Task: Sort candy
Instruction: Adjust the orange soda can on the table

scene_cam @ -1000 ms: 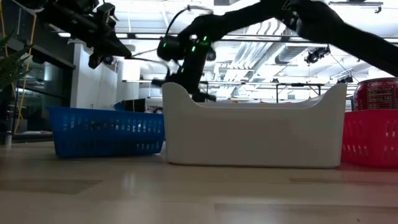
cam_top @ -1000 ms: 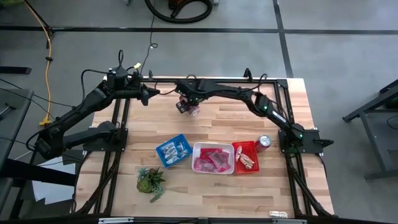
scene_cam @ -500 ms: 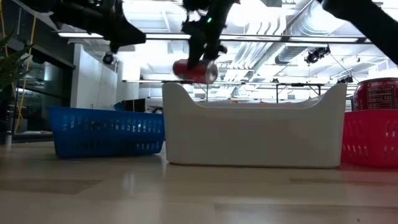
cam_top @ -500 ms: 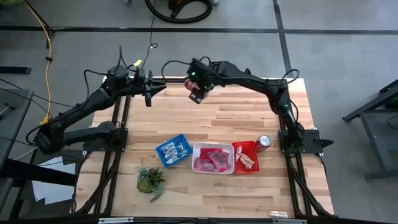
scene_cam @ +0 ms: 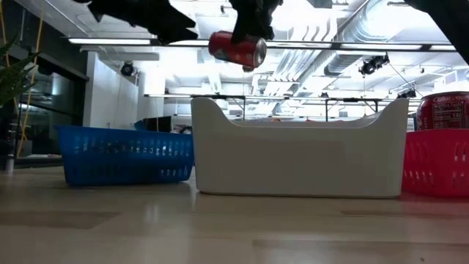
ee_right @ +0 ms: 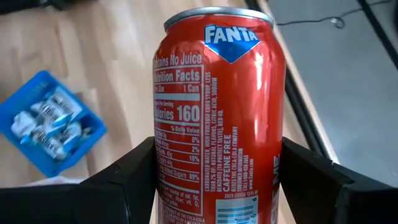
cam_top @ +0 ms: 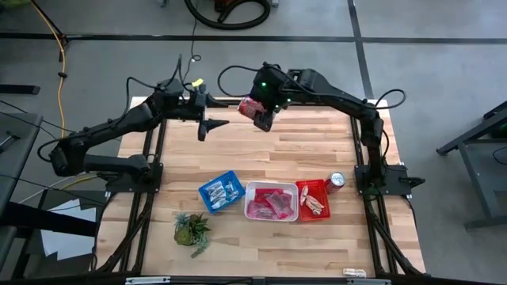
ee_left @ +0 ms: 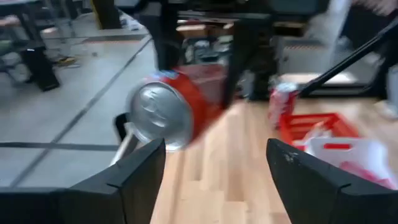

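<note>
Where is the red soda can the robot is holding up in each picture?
High view: the held can, near the table's far edge.
Low view: it hangs above the white tray.
Left wrist view: it lies sideways.
Right wrist view: it fills the middle.
Shared landmark: the blue tray.
</note>
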You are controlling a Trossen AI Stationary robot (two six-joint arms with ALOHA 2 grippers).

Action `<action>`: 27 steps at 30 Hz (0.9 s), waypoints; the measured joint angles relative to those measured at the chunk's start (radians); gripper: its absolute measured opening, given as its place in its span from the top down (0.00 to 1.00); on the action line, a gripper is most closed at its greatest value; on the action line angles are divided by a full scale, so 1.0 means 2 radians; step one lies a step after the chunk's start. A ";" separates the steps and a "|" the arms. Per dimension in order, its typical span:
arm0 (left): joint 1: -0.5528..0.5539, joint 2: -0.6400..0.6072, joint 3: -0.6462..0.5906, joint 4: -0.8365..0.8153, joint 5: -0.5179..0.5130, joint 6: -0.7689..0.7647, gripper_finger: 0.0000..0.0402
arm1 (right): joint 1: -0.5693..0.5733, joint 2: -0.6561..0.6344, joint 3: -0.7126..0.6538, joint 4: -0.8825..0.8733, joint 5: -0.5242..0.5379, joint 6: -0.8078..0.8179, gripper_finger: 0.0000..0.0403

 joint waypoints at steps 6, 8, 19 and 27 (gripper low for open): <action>-0.025 0.007 0.023 -0.015 -0.111 0.089 0.31 | 0.020 -0.001 0.001 0.004 -0.013 -0.038 0.36; -0.032 0.007 0.024 -0.010 -0.130 0.110 0.31 | 0.026 -0.001 0.000 0.010 -0.015 -0.047 0.36; -0.068 0.007 0.024 -0.013 -0.142 0.117 0.31 | 0.043 -0.001 0.001 0.027 0.033 -0.110 0.36; -0.078 -0.001 0.024 -0.036 -0.186 0.139 0.31 | 0.039 -0.001 0.001 0.028 0.075 -0.120 0.36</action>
